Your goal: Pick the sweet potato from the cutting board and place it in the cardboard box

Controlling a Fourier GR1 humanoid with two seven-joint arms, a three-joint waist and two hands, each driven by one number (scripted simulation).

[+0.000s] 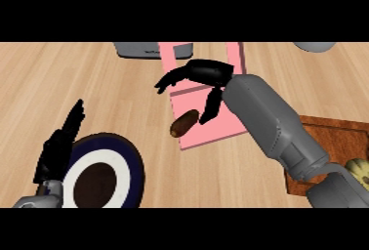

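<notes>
A brown sweet potato [184,123] lies near the left front edge of the pink cutting board [216,132]. My right hand [204,73] hovers over the board just behind the potato, fingers stretched out to the left, thumb toward the potato, nothing held. At the right edge sits the brown cardboard box [338,132], partly hidden behind my right forearm [274,122]. My left hand [61,141] rests at the lower left with its fingers straight and pointing up.
A dark blue and white plate [108,176] with a brown centre sits at the lower left beside my left hand. A grey object [140,50] stands behind the board and another grey one [317,46] at the top right. A yellowish item [358,168] shows at the right edge.
</notes>
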